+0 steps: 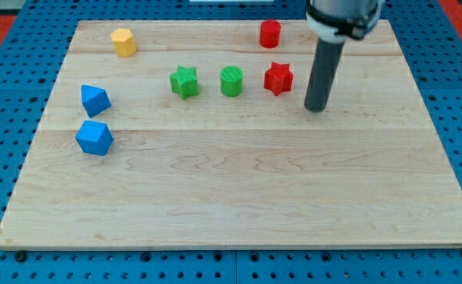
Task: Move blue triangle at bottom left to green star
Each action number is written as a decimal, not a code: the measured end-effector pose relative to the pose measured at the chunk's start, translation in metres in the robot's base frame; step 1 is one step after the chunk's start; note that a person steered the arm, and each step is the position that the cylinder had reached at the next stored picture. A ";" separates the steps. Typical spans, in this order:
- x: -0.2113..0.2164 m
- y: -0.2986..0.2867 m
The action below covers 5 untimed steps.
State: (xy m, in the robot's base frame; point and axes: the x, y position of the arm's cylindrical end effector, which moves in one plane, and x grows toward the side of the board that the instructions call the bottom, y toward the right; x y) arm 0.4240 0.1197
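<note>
Blue triangle (95, 138), probably light and hard, sits far to the view's left of the tip (317, 109), which touches nothing; push its left side toward the green star (185, 82).

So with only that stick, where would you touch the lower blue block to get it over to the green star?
No gripping, only pushing. I'd set my tip against the lower blue block's bottom-left face and push up and rightward toward the green star. My tip now stands far right, beside the red star, so it must circle round first.
</note>
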 end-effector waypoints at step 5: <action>0.052 -0.369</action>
State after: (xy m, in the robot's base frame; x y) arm 0.4764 -0.2495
